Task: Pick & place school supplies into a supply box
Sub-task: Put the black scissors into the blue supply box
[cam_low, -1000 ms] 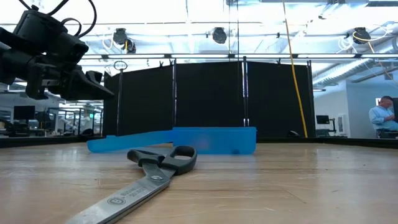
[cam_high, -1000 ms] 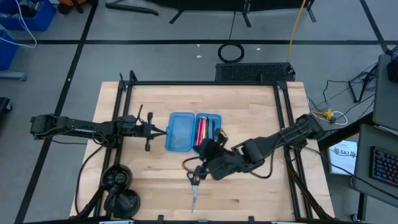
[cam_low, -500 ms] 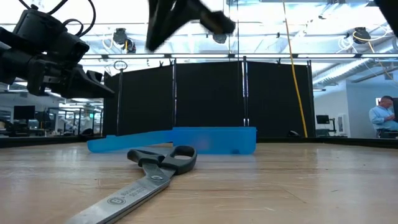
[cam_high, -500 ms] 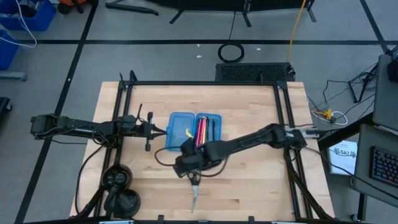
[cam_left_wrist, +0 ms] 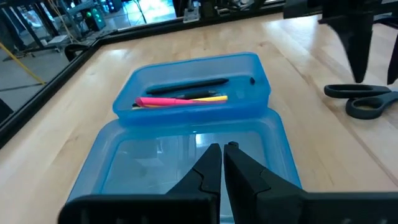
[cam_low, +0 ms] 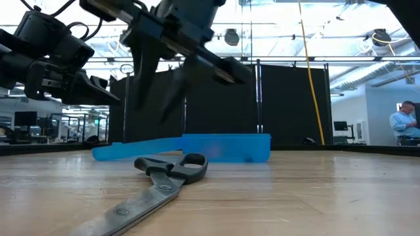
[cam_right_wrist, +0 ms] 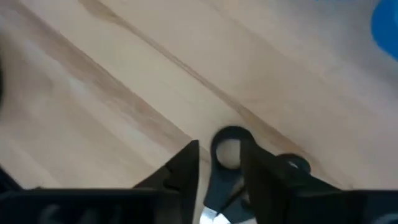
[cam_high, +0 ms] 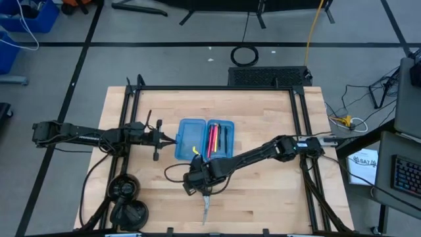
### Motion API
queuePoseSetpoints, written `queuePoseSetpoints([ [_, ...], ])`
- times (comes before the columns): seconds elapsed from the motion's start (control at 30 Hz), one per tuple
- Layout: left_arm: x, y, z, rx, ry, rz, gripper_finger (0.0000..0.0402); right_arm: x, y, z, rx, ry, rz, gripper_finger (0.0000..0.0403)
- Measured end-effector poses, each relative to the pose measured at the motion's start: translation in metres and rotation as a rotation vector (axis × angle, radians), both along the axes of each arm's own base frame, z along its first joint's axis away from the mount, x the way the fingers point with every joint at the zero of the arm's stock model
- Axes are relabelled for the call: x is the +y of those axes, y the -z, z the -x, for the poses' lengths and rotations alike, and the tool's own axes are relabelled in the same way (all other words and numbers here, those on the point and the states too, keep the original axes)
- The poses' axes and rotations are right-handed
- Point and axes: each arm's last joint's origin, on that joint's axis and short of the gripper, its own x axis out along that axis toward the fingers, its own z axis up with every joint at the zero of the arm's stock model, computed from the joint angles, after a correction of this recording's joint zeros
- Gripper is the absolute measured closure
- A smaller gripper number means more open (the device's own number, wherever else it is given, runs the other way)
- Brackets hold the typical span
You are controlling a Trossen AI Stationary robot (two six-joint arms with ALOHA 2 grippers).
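Observation:
The scissors [cam_low: 164, 177], with black handles and silver blades, lie flat on the wooden table near its front edge [cam_high: 205, 201]. My right gripper [cam_low: 154, 110] hangs open just above their handles. In the right wrist view one handle loop [cam_right_wrist: 229, 149] shows between its fingers, untouched. The supply box [cam_high: 204, 139], translucent blue, lies open behind them. Its right half holds pink, yellow and black pens [cam_left_wrist: 183, 97], and its left half [cam_left_wrist: 193, 162] is bare. My left gripper [cam_left_wrist: 222, 155] is shut and hovers by the box's left edge [cam_high: 173, 139].
Black frame rails [cam_high: 128, 125] run along the table's left, far and right sides. Dark round mounts [cam_high: 125, 197] sit at the near left corner. Bare wood [cam_high: 263, 204] lies right of the scissors. A person [cam_low: 401, 121] sits far off in the room behind.
My right gripper has swung from over the box's near right corner toward the table's left and near edge. It has come down over the scissors' handles, rolling as it went, and has opened. The scissors and the box have stayed where they were.

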Motion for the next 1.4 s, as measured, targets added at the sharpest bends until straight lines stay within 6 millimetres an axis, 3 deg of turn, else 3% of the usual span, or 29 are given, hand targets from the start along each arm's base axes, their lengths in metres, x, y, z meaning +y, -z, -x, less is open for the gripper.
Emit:
queuePoseSetpoints([
  [0.2,0.000,0.000,0.000,0.002,-0.001,0.002,0.0378,0.006,0.011,0.005,0.053,0.033,-0.055,0.0255],
  [0.7,0.000,0.000,0.000,0.003,-0.003,0.007,0.0378,0.017,0.013,0.014,0.079,0.091,-0.026,0.0250],
  [1.03,-0.001,0.000,0.000,0.000,0.032,0.026,0.0378,0.016,0.053,0.021,0.107,0.113,-0.093,0.0250],
  [1.23,-0.001,0.000,0.000,0.000,0.035,0.026,0.0378,0.015,0.060,0.023,0.112,0.035,-0.071,0.0250],
  [1.4,-0.001,0.000,0.000,0.000,0.035,0.022,0.0378,0.005,0.066,0.030,0.213,-0.060,0.006,0.0250],
])
